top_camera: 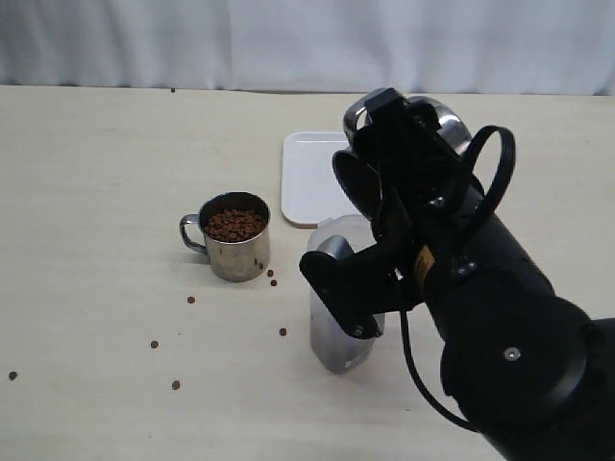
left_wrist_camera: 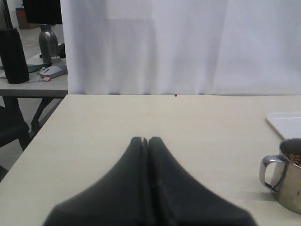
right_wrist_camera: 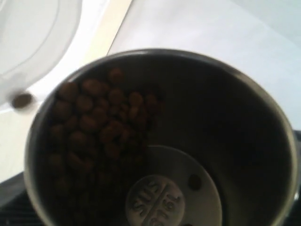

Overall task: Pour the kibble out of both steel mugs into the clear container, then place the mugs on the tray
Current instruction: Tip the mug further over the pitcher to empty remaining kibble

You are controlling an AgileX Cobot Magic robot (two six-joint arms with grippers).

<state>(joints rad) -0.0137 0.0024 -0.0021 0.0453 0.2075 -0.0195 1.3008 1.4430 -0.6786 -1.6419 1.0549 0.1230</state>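
Tilted steel mug (right_wrist_camera: 225,117) in right gripper (top_camera: 373,144)

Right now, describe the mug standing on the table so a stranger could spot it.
Find the white tray on the table's far side. Nearer, left of the clear container, stands a steel mug. Unlike the mug tilted in the right hand, it sits upright, full of kibble.
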